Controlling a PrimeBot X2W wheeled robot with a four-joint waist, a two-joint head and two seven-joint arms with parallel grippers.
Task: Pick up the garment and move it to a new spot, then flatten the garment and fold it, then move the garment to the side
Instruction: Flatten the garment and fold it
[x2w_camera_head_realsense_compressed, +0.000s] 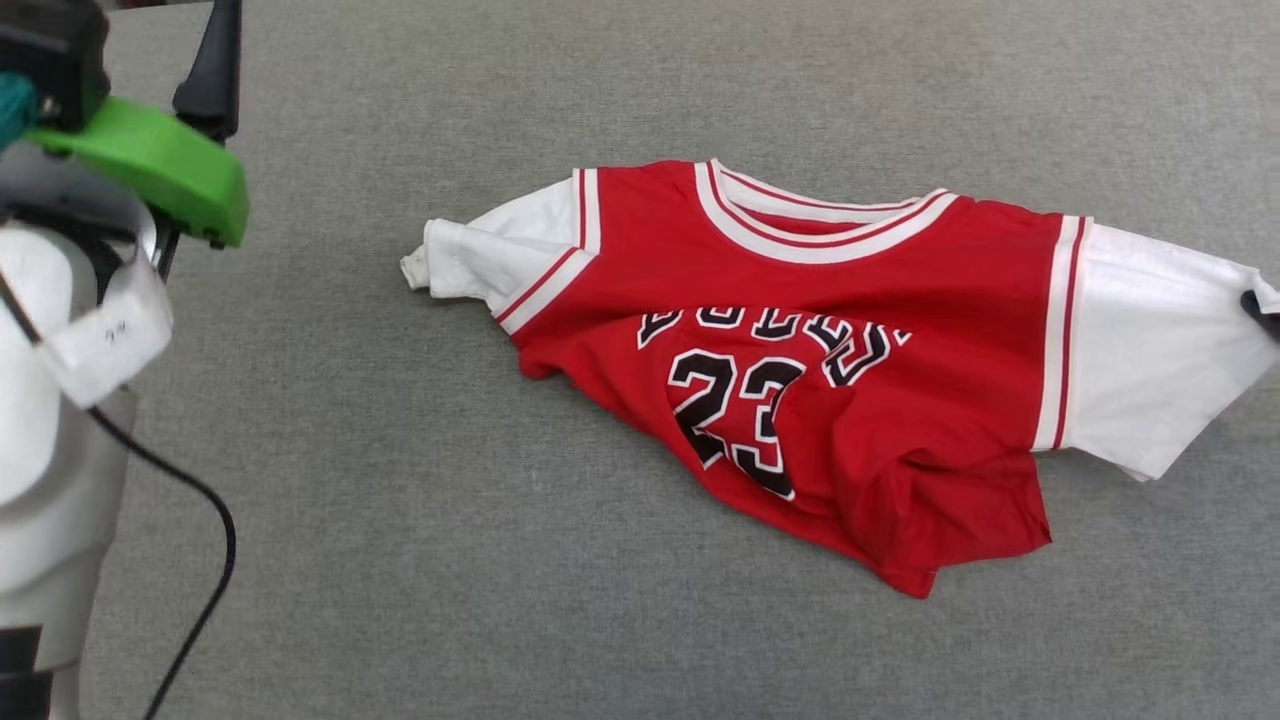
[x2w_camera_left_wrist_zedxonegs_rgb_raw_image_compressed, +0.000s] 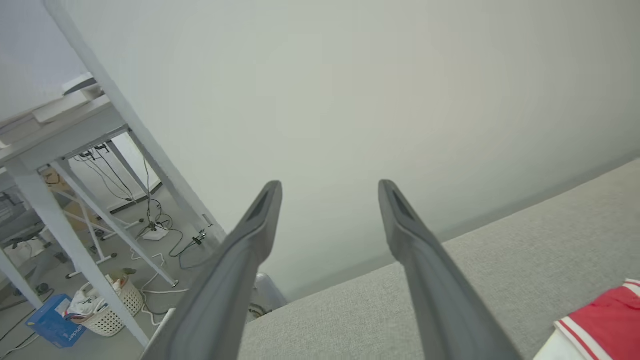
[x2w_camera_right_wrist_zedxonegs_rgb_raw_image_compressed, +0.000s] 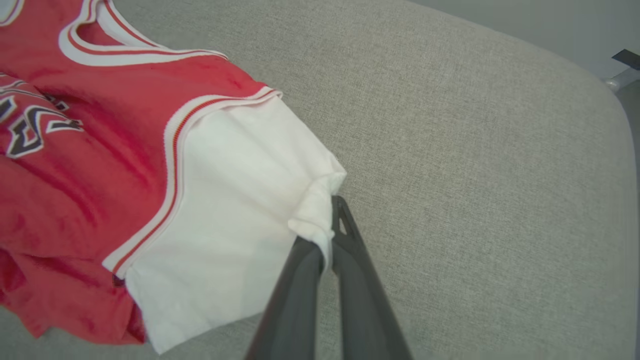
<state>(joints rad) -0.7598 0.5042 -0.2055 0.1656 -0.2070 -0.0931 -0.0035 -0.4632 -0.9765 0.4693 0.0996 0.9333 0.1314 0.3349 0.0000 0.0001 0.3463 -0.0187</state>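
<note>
Head view gives me one shirt (x2w_camera_head_realsense_compressed: 900, 300) on the grey cushion (x2w_camera_head_realsense_compressed: 400, 500), two white sleeves (x2w_camera_head_realsense_compressed: 1140, 350), its lettering crumpled and hard to read. My right gripper (x2w_camera_right_wrist_zedxonegs_rgb_raw_image_compressed: 325, 235) is clamped on the hem of one sleeve (x2w_camera_right_wrist_zedxonegs_rgb_raw_image_compressed: 225, 200), the shirt spreading left of its fingers (x2w_camera_right_wrist_zedxonegs_rgb_raw_image_compressed: 357, 280). My left gripper (x2w_camera_left_wrist_zedxonegs_rgb_raw_image_compressed: 329, 185) stands wide, holding nothing; a shirt corner, cut off, lies right of its fingers

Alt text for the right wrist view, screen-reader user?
The right gripper, shut, pinches the outer hem of a white sleeve on the garment, a red jersey with striped trim and black lettering. The garment lies crumpled on a grey fabric surface.
</note>
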